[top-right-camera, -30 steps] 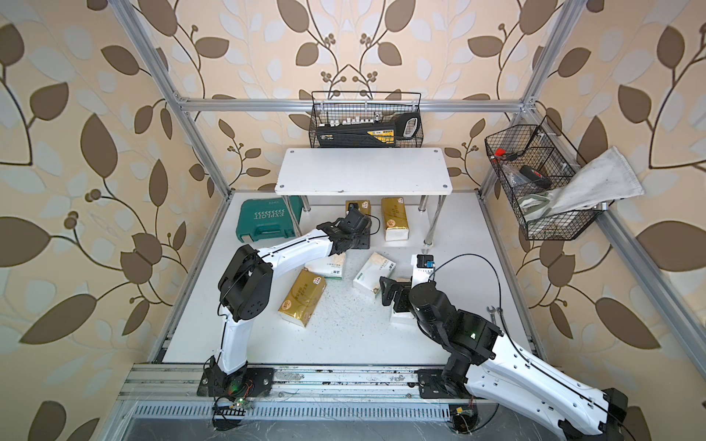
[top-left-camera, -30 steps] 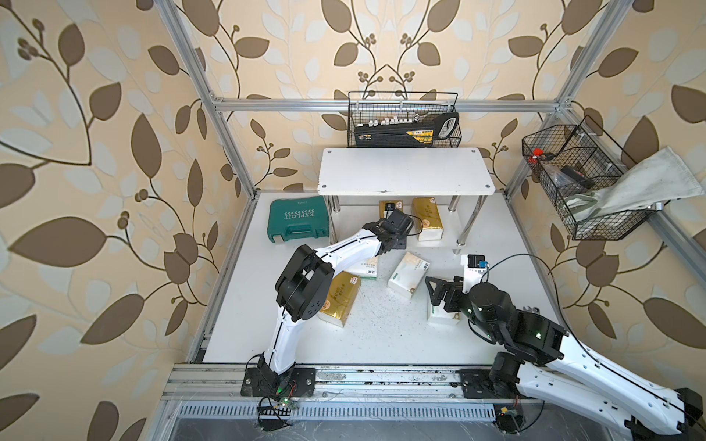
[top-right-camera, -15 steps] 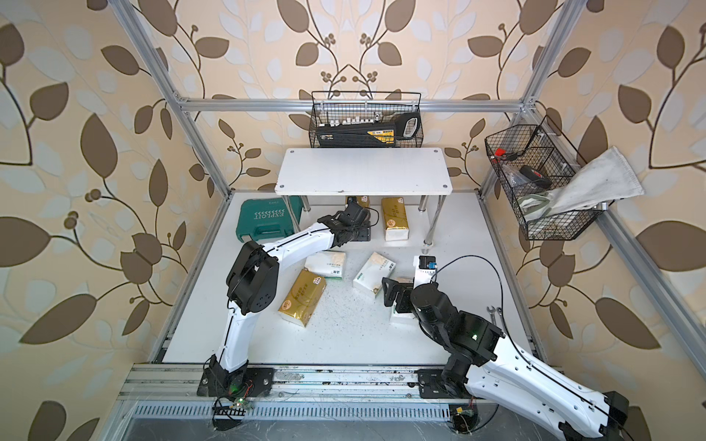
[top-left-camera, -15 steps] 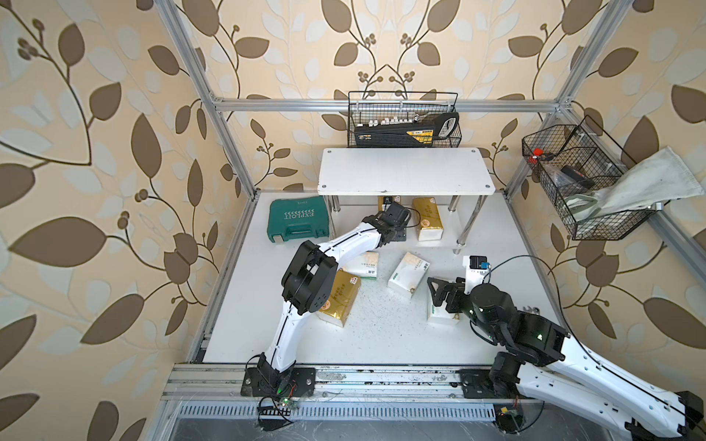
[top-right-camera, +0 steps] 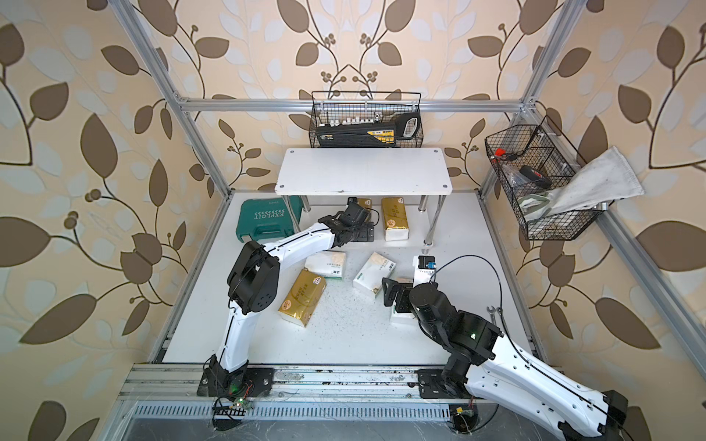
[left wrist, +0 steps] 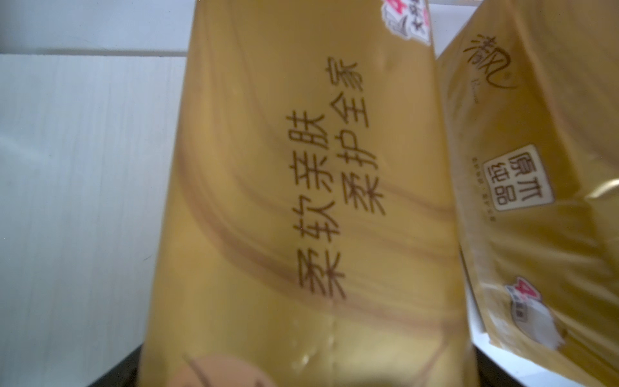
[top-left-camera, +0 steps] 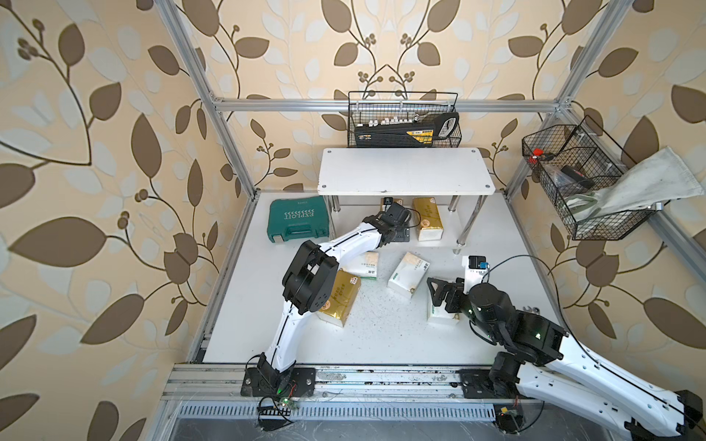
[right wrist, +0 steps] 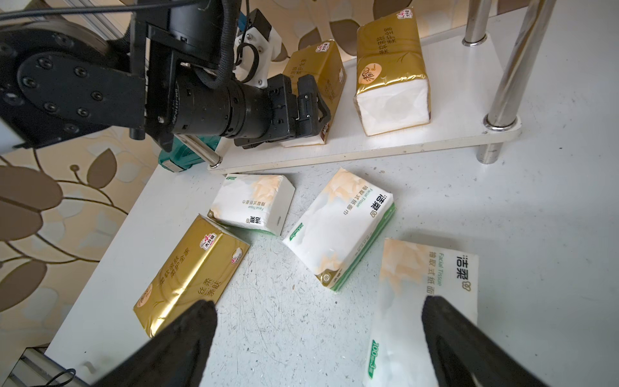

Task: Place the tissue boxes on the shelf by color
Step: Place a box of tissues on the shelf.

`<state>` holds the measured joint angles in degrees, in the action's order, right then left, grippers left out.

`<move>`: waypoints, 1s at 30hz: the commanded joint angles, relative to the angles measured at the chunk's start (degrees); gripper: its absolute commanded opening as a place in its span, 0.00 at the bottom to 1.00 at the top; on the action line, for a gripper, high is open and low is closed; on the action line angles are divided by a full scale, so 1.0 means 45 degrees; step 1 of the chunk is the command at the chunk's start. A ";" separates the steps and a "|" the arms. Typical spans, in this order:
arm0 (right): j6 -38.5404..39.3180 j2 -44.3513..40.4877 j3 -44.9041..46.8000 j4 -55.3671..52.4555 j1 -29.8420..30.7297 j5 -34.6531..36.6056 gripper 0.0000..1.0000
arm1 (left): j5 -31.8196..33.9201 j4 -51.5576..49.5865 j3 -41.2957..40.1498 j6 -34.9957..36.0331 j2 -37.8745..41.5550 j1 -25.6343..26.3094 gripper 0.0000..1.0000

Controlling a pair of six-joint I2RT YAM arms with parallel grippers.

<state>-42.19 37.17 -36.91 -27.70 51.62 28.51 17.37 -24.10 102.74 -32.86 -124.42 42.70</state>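
Shelf (top-left-camera: 405, 170): 2-tier, white boards on chrome legs, at the back of the table (top-left-camera: 382, 343). Top board bare.

Lower board (right wrist: 368, 147) carries 2 gold packs standing on edge, white ends facing out of the shelf front. 1st gold pack (right wrist: 392, 67) sits toward the shelf's right legs. 2nd gold pack (right wrist: 315, 73) is just beside it, toward the shelf's middle.

Left gripper (right wrist: 301, 110): at the shelf's front edge, on the near end of the 2nd gold pack. In the left wrist view that pack fills the space between the 2 dark fingers. Cannot tell whether the pads press it or stand clear.

Right gripper (right wrist: 318, 303): well in front of the shelf, jaws spread wide, nothing between them. It hovers well above the 3rd white pack (right wrist: 422, 301), the pack farthest from the shelf. It does not touch the pack.

On the table in front of the shelf:
- 1st white pack (right wrist: 254, 204), close to the lower board.
- 2nd white pack (right wrist: 338, 228), beside it, skewed.
- 3rd gold pack (right wrist: 191, 271), lying flat, 1 corner just beside the 1st white pack.

Teal case (top-left-camera: 298, 219) lies beside the shelf's left legs. 1 wire basket (top-left-camera: 403, 120) hangs behind the shelf.
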 commanded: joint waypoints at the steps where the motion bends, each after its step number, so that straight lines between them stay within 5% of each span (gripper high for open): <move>1: -0.0037 0.0019 0.0138 -0.0154 -0.0064 0.0093 0.99 | -0.0286 0.0042 0.0123 -0.0145 0.0525 -0.0114 0.99; 30: -0.0135 0.0157 0.0369 -0.0040 -0.0085 -0.0067 0.99 | -0.0655 0.0552 -0.0856 -0.0511 0.1417 0.0023 0.99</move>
<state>-42.26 37.74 -36.14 -27.68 51.55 28.45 15.38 -23.44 99.55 -34.63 -123.20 42.74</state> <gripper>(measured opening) 0.990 0.989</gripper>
